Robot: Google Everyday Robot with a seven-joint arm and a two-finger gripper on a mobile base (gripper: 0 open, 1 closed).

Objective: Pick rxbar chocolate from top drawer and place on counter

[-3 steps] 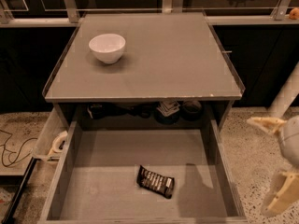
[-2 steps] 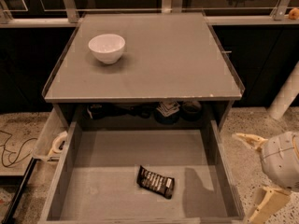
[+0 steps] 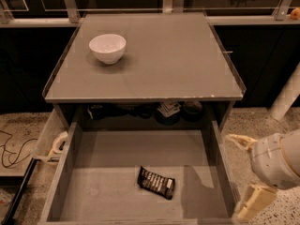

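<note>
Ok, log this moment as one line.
tool open, at top drawer right edge | rxbar chocolate on drawer floor, ungrasped | white bowl on counter

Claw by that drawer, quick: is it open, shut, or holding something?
Cream two-finger claw: open, holding nothing, just outside the right wall of the wide grey drawer; the black snack-bar wrapper lies on the drawer floor.

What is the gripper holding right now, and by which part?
Nothing. The gripper, fingers apart and empty, is off the right side of the top drawer; the rxbar chocolate lies free on the drawer floor.
</note>
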